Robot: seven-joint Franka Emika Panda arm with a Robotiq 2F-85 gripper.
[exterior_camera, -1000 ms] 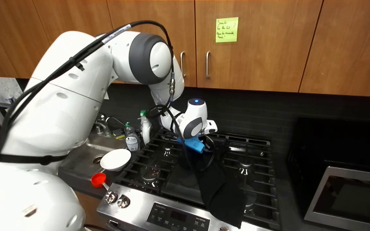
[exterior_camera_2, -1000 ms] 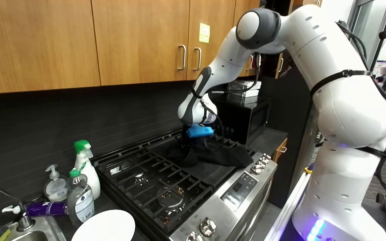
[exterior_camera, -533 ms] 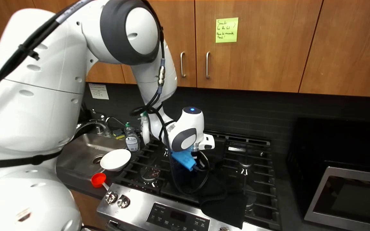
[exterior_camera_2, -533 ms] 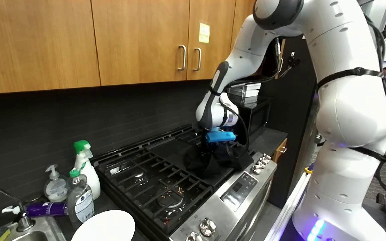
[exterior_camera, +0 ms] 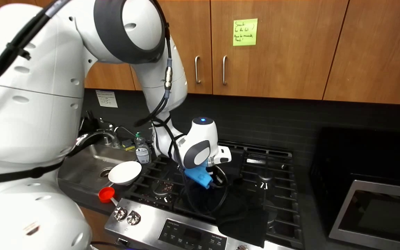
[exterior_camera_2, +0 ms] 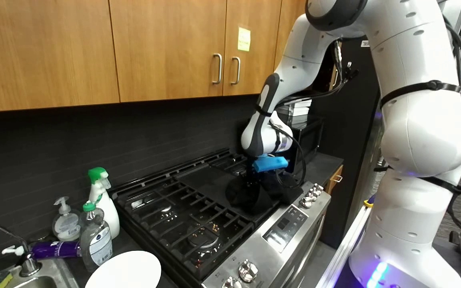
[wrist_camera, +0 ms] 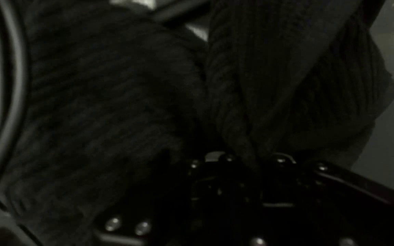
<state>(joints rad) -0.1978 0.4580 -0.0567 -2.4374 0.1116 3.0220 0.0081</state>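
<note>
A black ribbed cloth [exterior_camera: 245, 218] lies over the right part of the stove, one end reaching the front control panel. It also shows in the other views, bunched beneath the wrist [exterior_camera_2: 254, 198] and filling much of the wrist view [wrist_camera: 108, 95]. My gripper [wrist_camera: 251, 162] is shut on a gathered fold of this cloth, which runs up between its two fingers. The wrist view is very dark, so the fingertips are hard to make out. A blue block [exterior_camera: 200, 176] is mounted on my wrist above the gripper, with a looped black cable beside it.
The black stove grates [exterior_camera_2: 190, 208] lie around the cloth, with small crumbs near a burner. A white bowl [exterior_camera: 125, 172], a red measuring cup [exterior_camera: 106, 194] and bottles [exterior_camera_2: 96, 240] stand beside the stove near the sink [exterior_camera: 92, 163]. A microwave [exterior_camera: 380, 211] stands on the far side.
My gripper has moved toward the stove's front with its fold of cloth, mostly in the first half second. The cloth is now more bunched; its front end has barely shifted.
</note>
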